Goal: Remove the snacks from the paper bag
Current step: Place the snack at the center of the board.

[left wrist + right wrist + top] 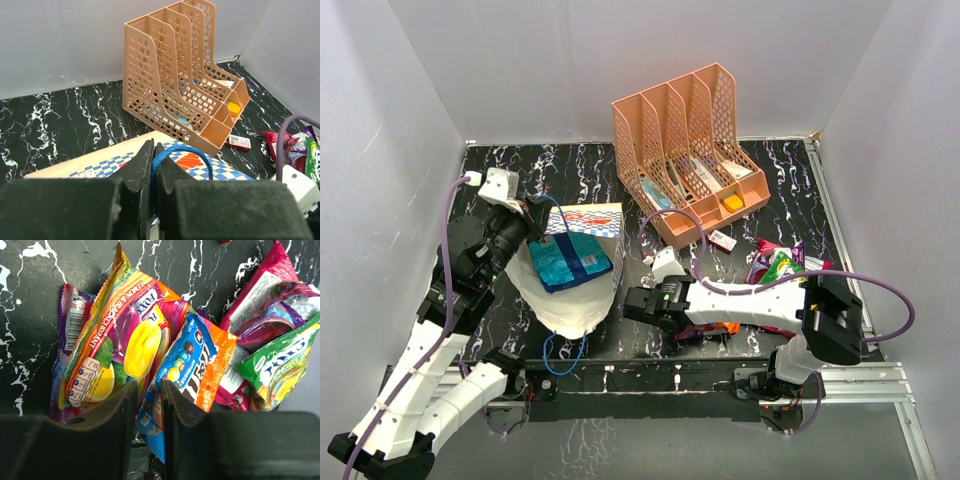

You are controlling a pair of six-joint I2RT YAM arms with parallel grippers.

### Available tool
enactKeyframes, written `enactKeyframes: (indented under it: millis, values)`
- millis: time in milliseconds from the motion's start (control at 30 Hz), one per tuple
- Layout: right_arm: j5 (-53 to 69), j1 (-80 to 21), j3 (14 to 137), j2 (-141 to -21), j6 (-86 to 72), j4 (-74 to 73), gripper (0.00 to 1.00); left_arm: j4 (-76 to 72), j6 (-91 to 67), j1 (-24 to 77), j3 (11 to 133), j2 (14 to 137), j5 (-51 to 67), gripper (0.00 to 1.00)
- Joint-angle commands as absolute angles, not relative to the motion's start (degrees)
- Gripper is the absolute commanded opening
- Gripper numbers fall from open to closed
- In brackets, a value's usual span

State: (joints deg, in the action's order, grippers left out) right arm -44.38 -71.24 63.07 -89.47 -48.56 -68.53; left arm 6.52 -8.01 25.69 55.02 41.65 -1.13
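Black marbled table (780,180): one blue snack (565,262) sits in the mouth of the paper bag (570,305), the other snacks (125,340) piled well apart. My left gripper (152,150) clamps the cord handle (182,152); my right gripper (150,390), slightly parted, straddles the pile. Hard tugging could tear that thin cord.

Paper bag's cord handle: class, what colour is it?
The cord handle is blue, seen best in the left wrist view.

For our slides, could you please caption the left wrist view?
Left tool pinches the blue cord handle of the paper bag, peach organizer behind.
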Motion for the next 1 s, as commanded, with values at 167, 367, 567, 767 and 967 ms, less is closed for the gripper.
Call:
enactKeyframes:
  millis: [167,367,567,767,967]
  values:
    - [-32.84,-71.45,60.53,-69.08,-33.84,-51.55,0.53,5.8,-8.82,26.02,54.99,41.09,-0.43,0.0]
    - [-18.5,-71.46,54.65,-52.89,-13.35,-31.62,0.63,5.89,-8.96,26.02,54.94,40.37,-0.53,0.0]
    - [-5.57,-72.0,58.4,-58.82,-0.21,-17.86,0.62,5.89,-9.23,26.02,54.63,39.84,0.04,0.0]
    - [-8.85,-78.65,72.04,-77.09,12.51,-16.01,0.63,6.39,-9.21,26.03,54.64,40.15,1.87,0.0]
    - [-14.64,-80.15,74.93,-89.06,31.43,-9.53,0.62,6.45,-8.24,26.02,54.54,39.37,3.85,0.0]
